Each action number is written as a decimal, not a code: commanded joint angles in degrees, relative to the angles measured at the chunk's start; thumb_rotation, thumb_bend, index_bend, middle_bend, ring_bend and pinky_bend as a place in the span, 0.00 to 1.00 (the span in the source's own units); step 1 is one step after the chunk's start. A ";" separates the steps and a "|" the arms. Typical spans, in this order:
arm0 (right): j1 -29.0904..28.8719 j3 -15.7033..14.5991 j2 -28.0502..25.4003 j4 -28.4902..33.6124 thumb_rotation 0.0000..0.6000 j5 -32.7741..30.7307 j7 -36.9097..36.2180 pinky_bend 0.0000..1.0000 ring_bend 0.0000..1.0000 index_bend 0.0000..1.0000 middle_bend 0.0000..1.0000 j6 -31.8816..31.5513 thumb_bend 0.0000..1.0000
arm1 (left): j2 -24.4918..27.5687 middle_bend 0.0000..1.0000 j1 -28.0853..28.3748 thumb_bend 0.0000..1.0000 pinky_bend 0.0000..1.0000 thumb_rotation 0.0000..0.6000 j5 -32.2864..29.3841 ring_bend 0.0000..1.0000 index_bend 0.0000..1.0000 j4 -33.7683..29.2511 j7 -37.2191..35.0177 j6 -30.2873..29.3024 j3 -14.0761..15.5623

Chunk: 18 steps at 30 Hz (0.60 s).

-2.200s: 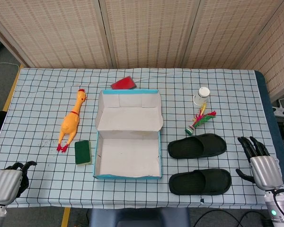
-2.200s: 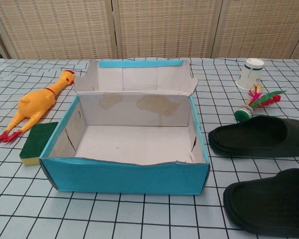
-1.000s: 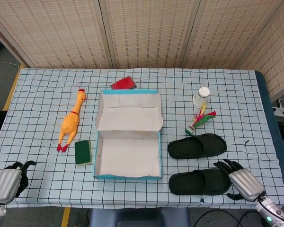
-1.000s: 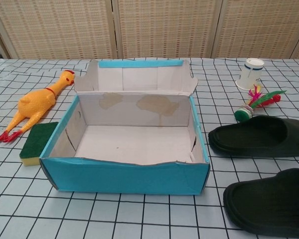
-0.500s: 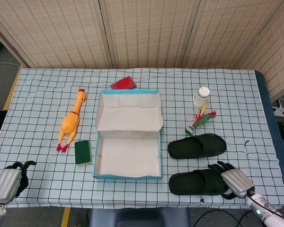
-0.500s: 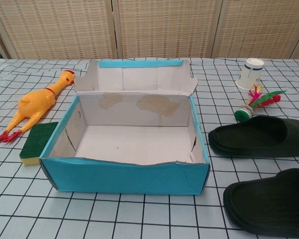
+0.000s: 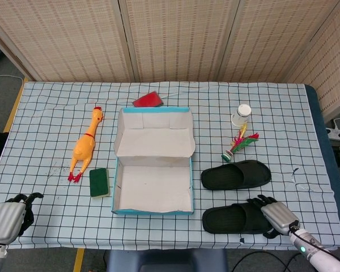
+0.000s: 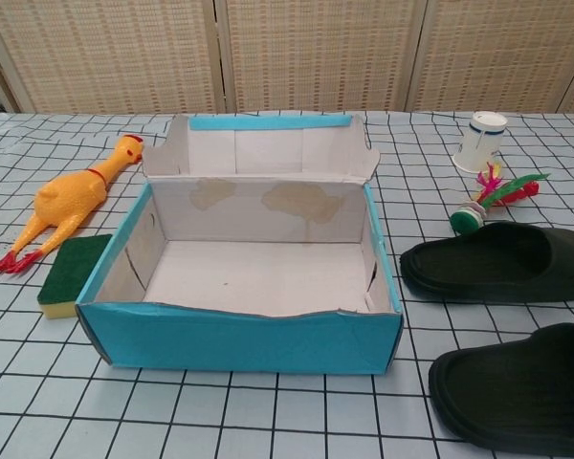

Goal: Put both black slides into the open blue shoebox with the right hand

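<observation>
The near black slide (image 7: 238, 218) lies under the fingertips of the right hand (image 7: 276, 216), which is open. Light, flexible foam is expected; its strap end is best pinched.

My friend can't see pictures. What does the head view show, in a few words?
A robot's right hand reaches the end of the nearer of two black slides on a checked table. An open blue shoebox, empty, sits to their left, past it a rubber chicken and green sponge. The left hand waits at the table's near corner.
</observation>
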<state>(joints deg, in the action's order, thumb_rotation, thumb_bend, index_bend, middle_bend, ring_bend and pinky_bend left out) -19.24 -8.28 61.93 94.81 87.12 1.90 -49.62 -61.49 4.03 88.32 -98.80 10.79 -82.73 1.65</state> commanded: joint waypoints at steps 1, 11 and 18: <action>-0.11 -0.10 0.08 -0.12 1.00 0.05 -0.10 0.13 0.00 0.06 0.10 -0.09 0.08 | 0.02 0.31 0.04 0.48 0.55 1.00 -0.07 0.36 0.33 -0.03 -0.03 0.10 0.00; -0.52 0.20 2.95 -2.46 1.00 -2.63 3.17 0.13 0.00 0.08 0.10 1.11 0.08 | 0.10 0.32 0.05 0.48 0.55 1.00 -0.03 0.36 0.33 -0.15 0.03 0.16 0.10; 1.56 1.92 7.40 -5.65 1.00 -4.76 7.01 0.24 0.03 0.23 0.22 -3.84 0.08 | 0.18 0.32 0.07 0.48 0.55 1.00 -0.12 0.36 0.33 -0.17 -0.17 0.16 0.06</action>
<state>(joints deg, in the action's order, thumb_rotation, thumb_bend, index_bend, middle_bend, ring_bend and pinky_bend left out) -18.35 -6.89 68.31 90.01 82.84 8.07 -52.28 -61.31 4.10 88.19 -98.97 10.61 -82.57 1.71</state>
